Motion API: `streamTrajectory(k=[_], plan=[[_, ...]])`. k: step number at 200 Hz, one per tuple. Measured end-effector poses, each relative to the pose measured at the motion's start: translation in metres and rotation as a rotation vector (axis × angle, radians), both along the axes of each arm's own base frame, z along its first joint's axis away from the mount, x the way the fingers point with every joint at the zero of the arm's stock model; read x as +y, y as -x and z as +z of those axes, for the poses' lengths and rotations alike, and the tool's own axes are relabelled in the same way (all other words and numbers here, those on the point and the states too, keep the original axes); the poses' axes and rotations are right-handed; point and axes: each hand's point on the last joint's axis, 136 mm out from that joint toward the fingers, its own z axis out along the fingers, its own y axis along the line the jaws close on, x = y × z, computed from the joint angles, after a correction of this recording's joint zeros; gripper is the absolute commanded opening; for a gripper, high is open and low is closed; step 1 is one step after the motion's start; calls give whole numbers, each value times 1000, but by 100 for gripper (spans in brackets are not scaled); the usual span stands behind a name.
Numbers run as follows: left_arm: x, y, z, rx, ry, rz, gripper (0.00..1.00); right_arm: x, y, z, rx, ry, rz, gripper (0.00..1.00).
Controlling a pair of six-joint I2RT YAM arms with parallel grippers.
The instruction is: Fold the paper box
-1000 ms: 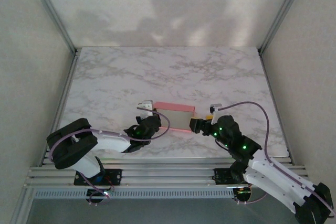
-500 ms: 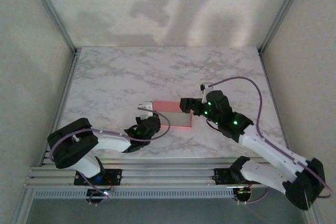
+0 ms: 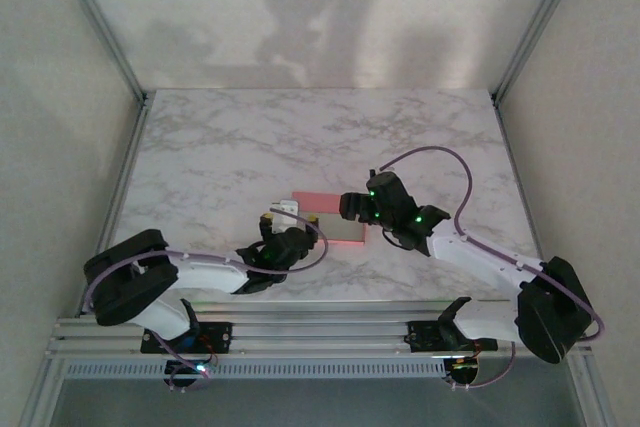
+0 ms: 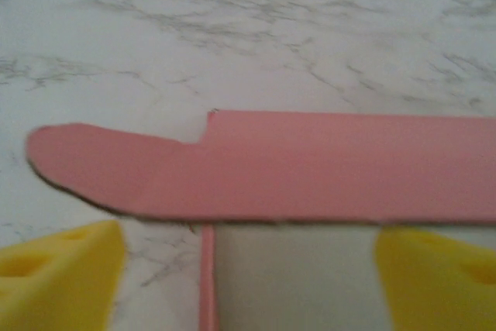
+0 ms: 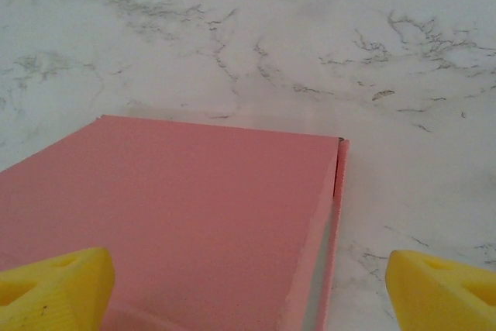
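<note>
The paper box [image 3: 330,228] lies on the marble table between the two arms, pink on its outer faces and pale inside. In the left wrist view a long pink panel [image 4: 310,168] with a rounded tab crosses the frame, and a pale panel [image 4: 287,277] lies below it between my yellow fingertips [image 4: 58,277]. My left gripper [image 3: 283,239] [image 4: 248,284] stands open at the box's near left corner. My right gripper [image 3: 350,205] [image 5: 246,292] is open over the box's right end, with a flat pink panel [image 5: 178,222] under and between its fingers.
Metal frame rails [image 3: 105,227] run along the left and right sides of the table [image 3: 300,137]. Bare marble stretches behind the box to the back wall. The arm bases sit on the rail at the near edge [image 3: 300,332].
My left gripper has opened and let go of the box's left edge. The right arm has swung left and forward onto the box's right end, and the box now looks narrower.
</note>
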Motion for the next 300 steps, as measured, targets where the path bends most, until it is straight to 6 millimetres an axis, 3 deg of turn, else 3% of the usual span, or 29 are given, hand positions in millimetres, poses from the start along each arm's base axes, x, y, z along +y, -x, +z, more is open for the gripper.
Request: streamTrajectory(k=[81,109,134,157,171,192,229,246,274,300], plan=[[-32,72,53,69,136,-431,99,2,-2,-34,73,56,-7,91],[-35,91,84,57,228,-536,99,3,-3,-43,90,65,-10,91],[-32,87,125,15,325,-551,100,4,-4,-48,98,71,-10,91],[-19,61,149,-1,406,-496,100,2,-3,-54,110,85,-11,91],[-13,46,146,28,432,-468,100,2,-2,-58,119,95,-11,88],[-14,28,123,126,440,-446,99,0,0,-65,137,112,-11,84],[-29,21,81,313,414,-461,79,-2,1,-68,146,122,-15,78],[-30,22,65,381,411,-453,65,-2,1,-69,148,124,-14,76],[-26,21,43,462,404,-430,51,-3,2,-72,155,129,-14,66],[-26,20,29,517,414,-421,42,-3,2,-73,157,129,-16,64]])
